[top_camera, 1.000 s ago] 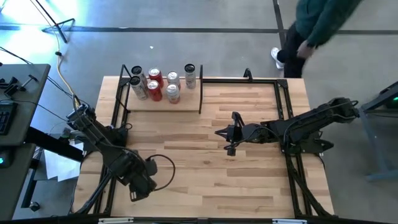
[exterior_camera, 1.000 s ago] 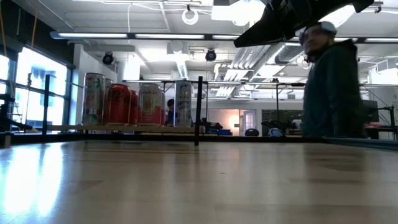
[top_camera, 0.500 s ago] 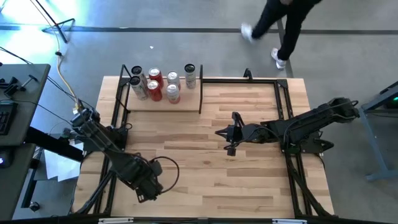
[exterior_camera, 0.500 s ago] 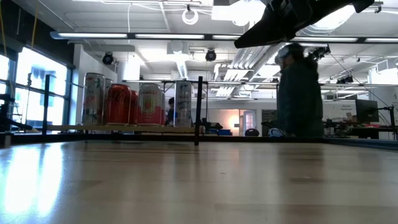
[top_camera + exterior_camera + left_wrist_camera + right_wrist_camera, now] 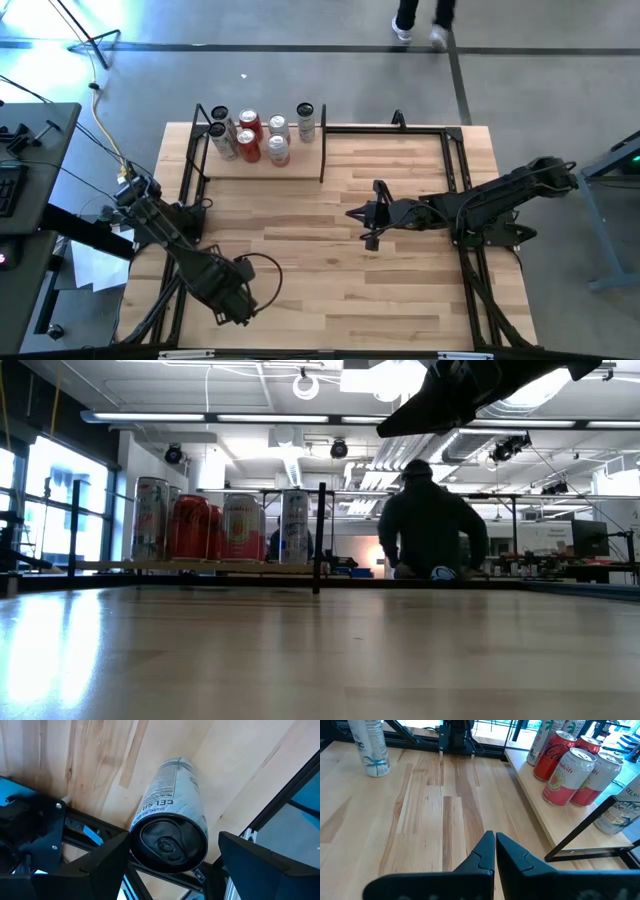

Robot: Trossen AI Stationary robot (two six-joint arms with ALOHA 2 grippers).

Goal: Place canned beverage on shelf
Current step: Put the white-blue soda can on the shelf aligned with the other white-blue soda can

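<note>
Since before, left hand (image 5: pixel 172 857) widened round can (image 5: pixel 172 832) at table (image 5: pixel 400 290) edge; right hand (image 5: pixel 495 851) closed mid-table; seven cans crowding shelf (image 5: pixel 262 167).

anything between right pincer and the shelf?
Nothing. The high view shows only bare tabletop between the shut right pincer and the shelf. The right wrist view shows the same plain planks.

so the silver can (image 5: pixel 172 815) stands upright on the wood, right between the left gripper (image 5: pixel 170 862)'s spread jaws, not pinched. The shelf (image 5: pixel 262 165), a light board with black end frames, sits well ahead, holding seven upright cans (image 5: pixel 262 135).
</note>
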